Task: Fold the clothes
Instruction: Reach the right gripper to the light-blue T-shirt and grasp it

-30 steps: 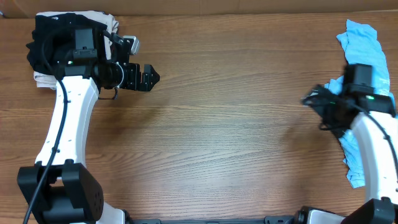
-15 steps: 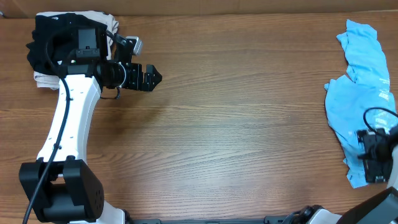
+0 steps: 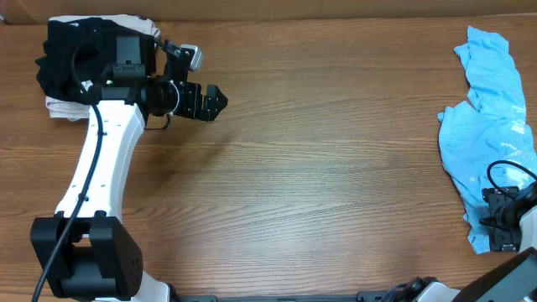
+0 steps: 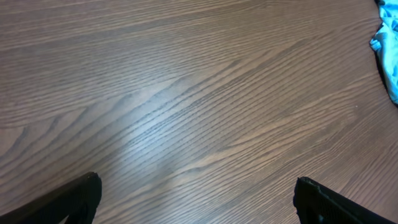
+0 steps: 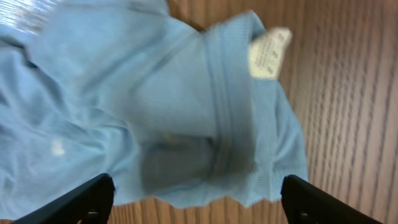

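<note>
Overhead, left to right: black garment (image 3: pixel 63 50) heaped on a pale one (image 3: pixel 57 109) at the far-left back corner of the wooden table (image 3: pixel 319 168). Left gripper (image 3: pixel 211 101) just beside that heap, over bare wood; wrist view shows its fingers (image 4: pixel 74 196) spread wide, holding nothing. Sky-blue T-shirt (image 3: pixel 487 126) lies crumpled along the right edge. Right gripper (image 3: pixel 502 225) sits over the shirt's near end, jaws apart, nothing pinched. Right wrist view: rumpled blue fabric beneath, a white label (image 5: pixel 268 53) showing.
</note>
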